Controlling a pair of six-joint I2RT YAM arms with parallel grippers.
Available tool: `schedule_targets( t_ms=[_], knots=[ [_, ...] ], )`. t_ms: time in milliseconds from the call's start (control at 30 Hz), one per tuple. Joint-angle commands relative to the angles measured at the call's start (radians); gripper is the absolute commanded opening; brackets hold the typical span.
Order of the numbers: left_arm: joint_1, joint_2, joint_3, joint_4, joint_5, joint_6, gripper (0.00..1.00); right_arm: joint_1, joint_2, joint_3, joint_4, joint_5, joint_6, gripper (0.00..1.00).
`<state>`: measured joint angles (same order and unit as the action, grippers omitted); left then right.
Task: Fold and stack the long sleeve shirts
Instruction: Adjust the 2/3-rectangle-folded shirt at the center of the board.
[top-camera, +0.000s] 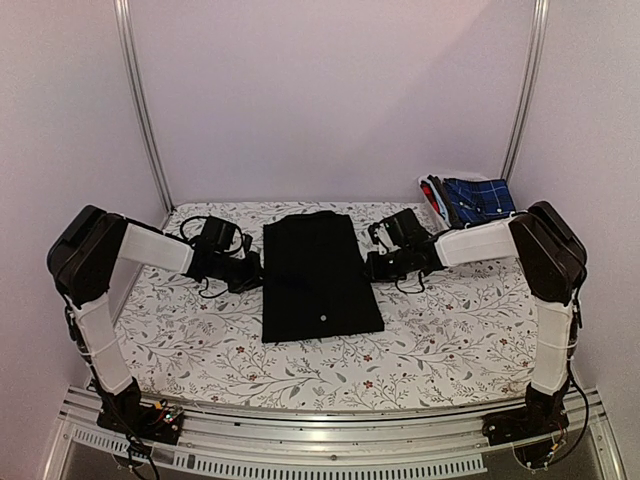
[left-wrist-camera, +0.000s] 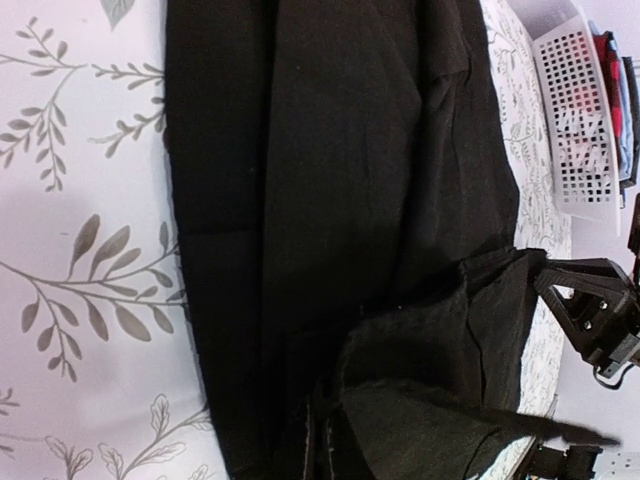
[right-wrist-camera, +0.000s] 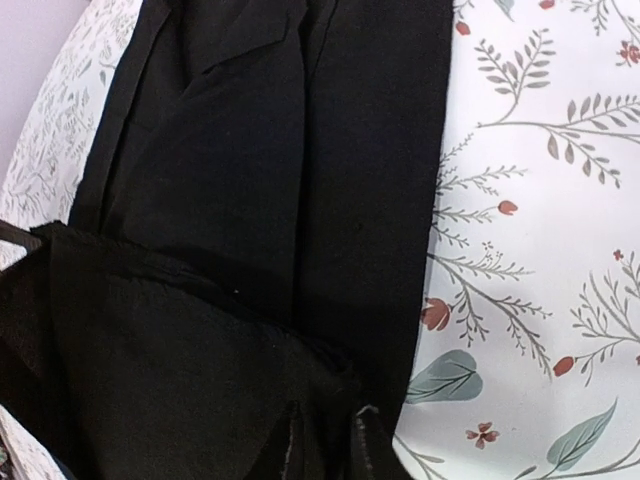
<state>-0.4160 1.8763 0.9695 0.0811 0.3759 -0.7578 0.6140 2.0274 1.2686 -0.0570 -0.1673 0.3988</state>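
Bunched black cloth fills the near edge of both wrist views: a raised fold of the black shirt (top-camera: 320, 280), pinched on either side. The left fingers (top-camera: 250, 272) are clamped on its left edge and the right fingers (left-wrist-camera: 582, 298) on its right edge, where the cloth lifts in a taut ridge between them. The shirt lies mid-counter (top-camera: 450, 345) as a long narrow panel, sleeves already tucked in. The white basket (left-wrist-camera: 575, 120), with plaid cloth (top-camera: 478, 198) in it, stands well apart at the far right corner.

The step in hand looks like the crosswise fold. To do it well, both sides should rise together and level, with the span kept taut so the layers do not slip. The edge should then travel in a low arc and be set square on the opposite end before either side lets go.

The arms mirror each other. Each has its elbow high and out to the side, its forearm angling inward and down, and its wrist low beside the shirt.
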Motion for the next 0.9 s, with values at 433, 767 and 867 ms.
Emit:
schedule_targets(
  t_ms=[433, 767, 867],
  knots=[
    [-0.001, -0.027, 0.019, -0.033, 0.006, 0.048, 0.11, 0.107, -0.087, 0.203, -0.242, 0.159, -0.048, 0.4],
    [0.001, -0.081, 0.02, -0.115, -0.093, 0.045, 0.35, 0.248, 0.144, 0.455, -0.326, 0.2, -0.068, 0.24],
    [0.003, -0.117, 0.004, -0.141, -0.108, 0.037, 0.36, 0.258, 0.215, 0.522, -0.357, 0.252, -0.081, 0.25]
  ],
)
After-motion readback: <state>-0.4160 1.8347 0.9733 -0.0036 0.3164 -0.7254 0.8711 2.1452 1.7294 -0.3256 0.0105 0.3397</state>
